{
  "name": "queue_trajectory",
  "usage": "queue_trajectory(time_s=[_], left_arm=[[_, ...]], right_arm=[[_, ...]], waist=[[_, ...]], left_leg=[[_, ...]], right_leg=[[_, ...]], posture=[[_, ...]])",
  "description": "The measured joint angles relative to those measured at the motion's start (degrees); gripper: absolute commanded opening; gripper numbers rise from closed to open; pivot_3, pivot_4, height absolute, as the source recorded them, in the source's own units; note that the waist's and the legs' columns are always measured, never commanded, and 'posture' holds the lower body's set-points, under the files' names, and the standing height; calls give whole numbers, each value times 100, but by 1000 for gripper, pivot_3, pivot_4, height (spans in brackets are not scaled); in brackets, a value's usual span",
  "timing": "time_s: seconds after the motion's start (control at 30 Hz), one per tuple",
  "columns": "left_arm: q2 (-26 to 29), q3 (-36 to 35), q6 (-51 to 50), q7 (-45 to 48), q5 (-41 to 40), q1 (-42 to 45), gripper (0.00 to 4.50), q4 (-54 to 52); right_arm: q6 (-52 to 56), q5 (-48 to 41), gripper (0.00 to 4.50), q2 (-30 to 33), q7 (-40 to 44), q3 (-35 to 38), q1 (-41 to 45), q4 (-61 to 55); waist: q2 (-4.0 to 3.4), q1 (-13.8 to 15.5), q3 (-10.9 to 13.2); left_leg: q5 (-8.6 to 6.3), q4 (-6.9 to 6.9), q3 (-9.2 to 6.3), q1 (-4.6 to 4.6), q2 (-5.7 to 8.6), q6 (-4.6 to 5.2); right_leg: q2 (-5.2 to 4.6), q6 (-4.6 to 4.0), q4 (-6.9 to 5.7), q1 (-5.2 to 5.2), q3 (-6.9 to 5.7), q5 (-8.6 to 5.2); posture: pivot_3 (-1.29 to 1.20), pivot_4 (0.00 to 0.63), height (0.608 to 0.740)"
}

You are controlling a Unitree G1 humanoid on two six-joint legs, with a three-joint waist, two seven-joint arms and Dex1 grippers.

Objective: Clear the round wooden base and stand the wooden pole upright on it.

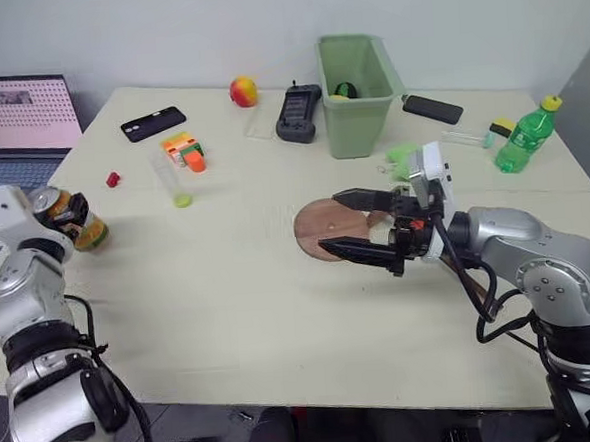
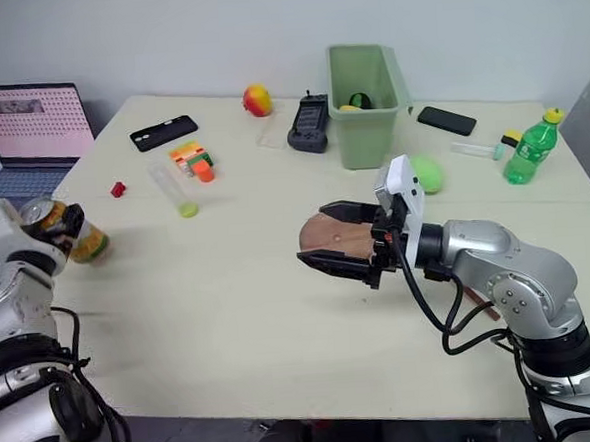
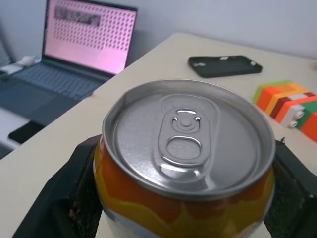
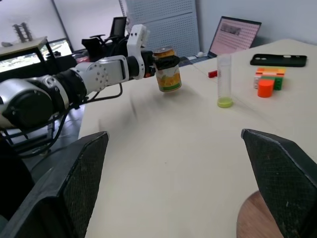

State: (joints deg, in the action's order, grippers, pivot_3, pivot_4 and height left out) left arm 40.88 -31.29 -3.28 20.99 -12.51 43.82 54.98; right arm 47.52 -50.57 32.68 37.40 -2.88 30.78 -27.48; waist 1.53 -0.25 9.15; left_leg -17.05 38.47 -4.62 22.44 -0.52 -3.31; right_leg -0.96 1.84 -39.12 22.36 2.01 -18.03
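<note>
Left eye view | left gripper [image 1: 75, 222] clamped on can [image 1: 83, 226] at table's [image 1: 231, 315] left edge | right gripper [image 1: 360, 223] spread wide, empty, over wooden base [image 1: 320, 224] | green bin [image 1: 355, 95] holding dark and yellow-green items | pole hidden

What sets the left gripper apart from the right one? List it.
The left gripper is shut on an orange-and-yellow drink can; the right gripper holds nothing, fingers spread wide. The left gripper is at the table's left edge near the laptop; the right gripper hangs over the round wooden base, near the table's middle. Both have two black fingers on a silver arm.
</note>
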Motion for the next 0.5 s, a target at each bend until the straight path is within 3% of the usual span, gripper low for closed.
queue_trajectory(time_s=[0.23, 0.3, 0.5], left_arm=[[48, 504, 755, -53, 352, 681, 3600, 1316], [52, 566, 873, -54, 367, 759, 4300, 1494], [73, 607, 903, -28, 355, 786, 4436, 1656]], right_arm=[[41, -1, 4500, -8, -199, 61, -134, -145], [43, -1, 4500, -3, -252, 101, -222, -155], [55, -4, 4500, 31, -270, 175, -326, -255]], waist=[[1, -177, 0], [1, -196, 0], [1, -198, 0]], left_leg=[[0, 21, 4, 39, -3, 0], [1, 32, 10, 52, -2, -1], [-7, 41, 8, 48, -2, 24]], right_leg=[[-3, 1, -52, 60, 4, -1], [-3, 1, -86, 89, 12, -1], [-2, 1, -105, 88, 12, -1]], posture=[[0, 150, 740], [0, 150, 740], [0, 150, 740]])
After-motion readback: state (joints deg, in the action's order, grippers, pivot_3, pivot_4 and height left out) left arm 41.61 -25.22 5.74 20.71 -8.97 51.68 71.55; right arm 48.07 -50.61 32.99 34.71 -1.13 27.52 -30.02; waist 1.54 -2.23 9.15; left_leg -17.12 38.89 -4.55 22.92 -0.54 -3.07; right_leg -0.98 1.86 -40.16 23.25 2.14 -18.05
